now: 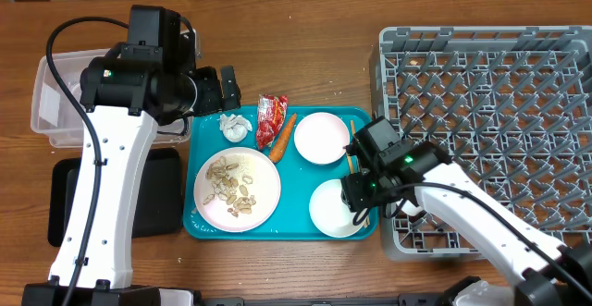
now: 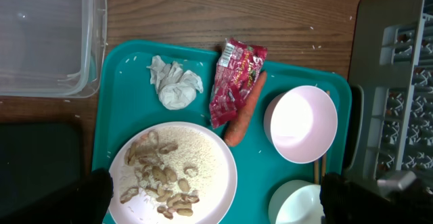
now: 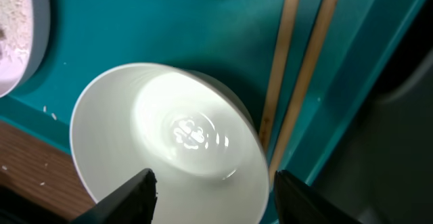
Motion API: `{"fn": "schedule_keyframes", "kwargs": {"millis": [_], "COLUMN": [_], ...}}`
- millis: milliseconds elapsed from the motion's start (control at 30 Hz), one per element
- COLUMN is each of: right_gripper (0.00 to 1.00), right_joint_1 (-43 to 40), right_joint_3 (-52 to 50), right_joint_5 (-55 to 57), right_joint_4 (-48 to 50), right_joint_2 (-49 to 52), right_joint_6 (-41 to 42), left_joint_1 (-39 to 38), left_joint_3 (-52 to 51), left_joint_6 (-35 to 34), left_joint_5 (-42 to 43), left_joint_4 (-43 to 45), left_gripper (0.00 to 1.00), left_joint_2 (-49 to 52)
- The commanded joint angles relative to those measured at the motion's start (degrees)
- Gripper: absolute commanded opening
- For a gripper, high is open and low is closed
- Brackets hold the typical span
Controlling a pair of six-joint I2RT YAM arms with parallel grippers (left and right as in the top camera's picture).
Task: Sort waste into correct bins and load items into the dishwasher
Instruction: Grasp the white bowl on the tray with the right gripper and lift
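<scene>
On the teal tray (image 1: 205, 141) lie a crumpled white tissue (image 1: 235, 126), a red wrapper (image 1: 271, 118), a carrot piece (image 1: 279, 132), a pink bowl (image 1: 321, 137), a white bowl (image 1: 331, 208) and a plate (image 1: 237, 190) of beige scraps. My left gripper (image 1: 228, 89) hangs open and empty over the tray's far left corner. In its wrist view the tissue (image 2: 174, 84), wrapper (image 2: 233, 78) and plate (image 2: 172, 173) lie below it. My right gripper (image 3: 216, 197) is closing, one finger to each side of the white bowl's (image 3: 169, 136) near rim. Beside it lie the chopsticks (image 3: 298, 68).
The grey dish rack (image 1: 490, 130) fills the right side, close to the tray's right edge. A clear tub (image 1: 57, 103) stands at the far left. In front of it a black tray (image 1: 157, 190) lies partly under my left arm.
</scene>
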Motion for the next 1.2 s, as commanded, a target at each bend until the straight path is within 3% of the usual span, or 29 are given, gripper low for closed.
{"fn": "schedule_keyframes", "kwargs": {"millis": [0, 233, 400, 467, 667, 867, 1033, 1167], "right_gripper": [0.56, 0.41, 0.24, 0.11, 0.04, 0.04, 0.04, 0.04], "right_joint_1": [-0.2, -0.2, -0.2, -0.2, -0.2, -0.2, -0.3, -0.3], "right_joint_3": [-0.5, -0.5, -0.3, -0.2, 4.9, 14.0, 20.6, 22.4], "right_joint_5": [2.2, 2.2, 2.2, 2.2, 2.2, 5.7, 21.1, 40.6], "right_joint_4": [-0.3, -0.5, -0.4, -0.3, -4.3, -10.4, -15.4, -17.2], "right_joint_2": [3.3, 5.7, 5.7, 5.7, 4.3, -0.2, -4.5, -7.5], "right_joint_6": [0.1, 0.4, 0.4, 0.6, 1.9, 4.0, 9.4, 17.7], "left_joint_1": [0.1, 0.1, 0.1, 0.1, 0.1, 0.1, 0.1, 0.1], "left_joint_3": [0.7, 0.7, 0.7, 0.7, 0.7, 0.7, 0.7, 0.7], "left_joint_6": [-0.3, -0.3, -0.3, -0.3, -0.3, -0.3, -0.3, -0.3], "left_joint_5": [-0.2, -0.2, -0.2, -0.2, -0.2, -0.2, -0.2, -0.2], "left_joint_4": [0.0, 0.0, 0.0, 0.0, 0.0, 0.0, 0.0, 0.0], "left_gripper": [1.00, 1.00, 1.00, 1.00, 1.00, 1.00, 1.00, 1.00], "left_joint_2": [-0.4, -0.4, -0.4, -0.4, -0.4, -0.4, -0.4, -0.4]}}
